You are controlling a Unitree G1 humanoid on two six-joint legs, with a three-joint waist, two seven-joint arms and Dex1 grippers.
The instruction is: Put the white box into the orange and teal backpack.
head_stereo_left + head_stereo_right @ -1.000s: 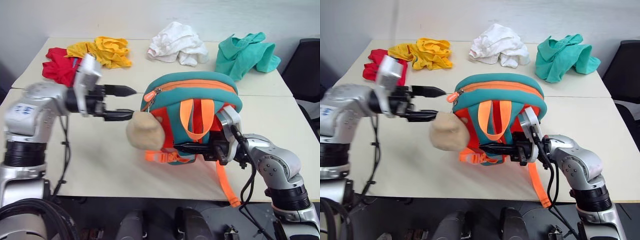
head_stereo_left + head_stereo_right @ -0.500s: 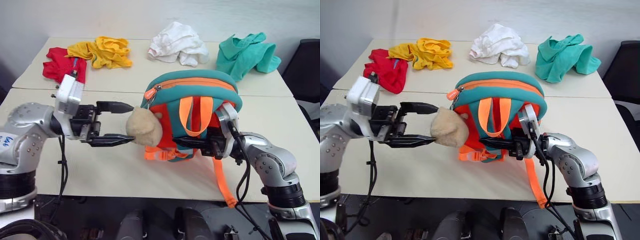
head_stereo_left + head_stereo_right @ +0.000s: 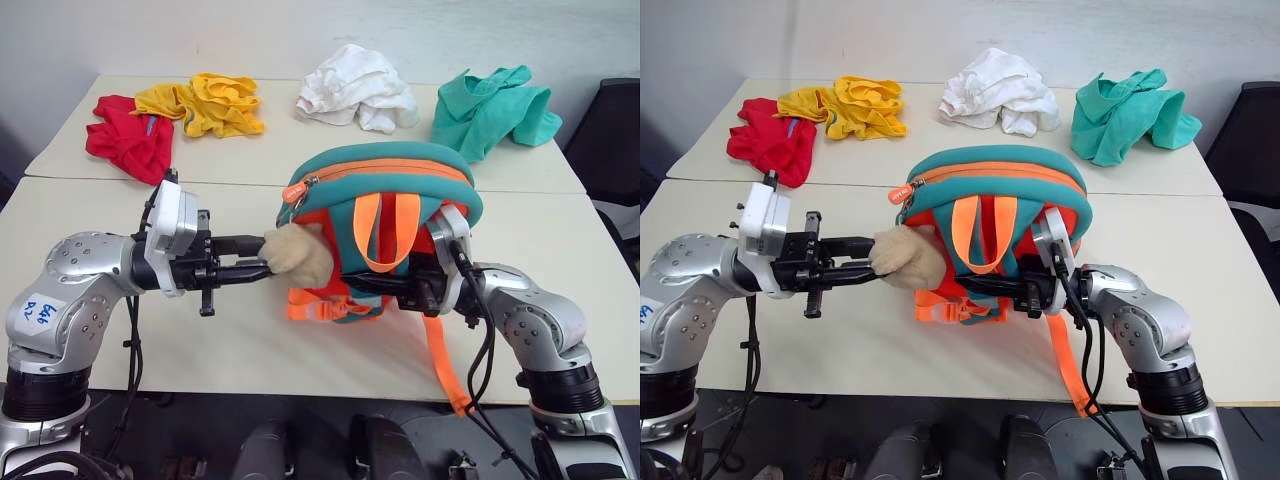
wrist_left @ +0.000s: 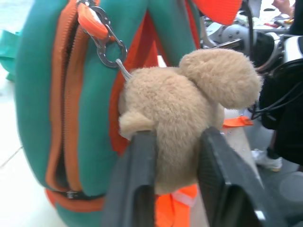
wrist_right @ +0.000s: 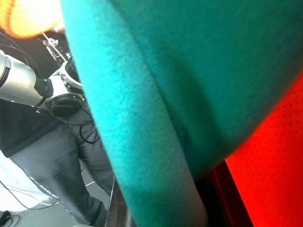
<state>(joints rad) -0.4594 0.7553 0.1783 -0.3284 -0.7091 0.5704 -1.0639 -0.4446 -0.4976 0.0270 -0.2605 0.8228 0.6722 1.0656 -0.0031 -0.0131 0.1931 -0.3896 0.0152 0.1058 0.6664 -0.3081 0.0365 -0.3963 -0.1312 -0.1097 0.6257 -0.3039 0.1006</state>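
Note:
The orange and teal backpack (image 3: 400, 170) stands upright on the near table, its zipper side turned to my left arm. A beige plush ball toy (image 3: 295, 252) hangs from its zipper ring (image 4: 111, 45). My left gripper (image 3: 262, 257) points level at the backpack, and in the left wrist view both black fingers (image 4: 135, 179) pinch the toy. My right gripper (image 3: 365, 283) reaches in from the other side, shut on the backpack's fabric below the orange carry loop (image 3: 385, 235). The white box is out of view.
On the far table lie a red cloth (image 3: 130, 135), a yellow cloth (image 3: 205, 100), a white cloth heap (image 3: 357, 88) and a teal garment (image 3: 490, 108). An orange strap (image 3: 445, 370) trails over the table's front edge. A dark chair (image 3: 615, 130) stands at the right.
My left gripper moved level onto the plush toy and closed on it. The right gripper kept its hold on the backpack.

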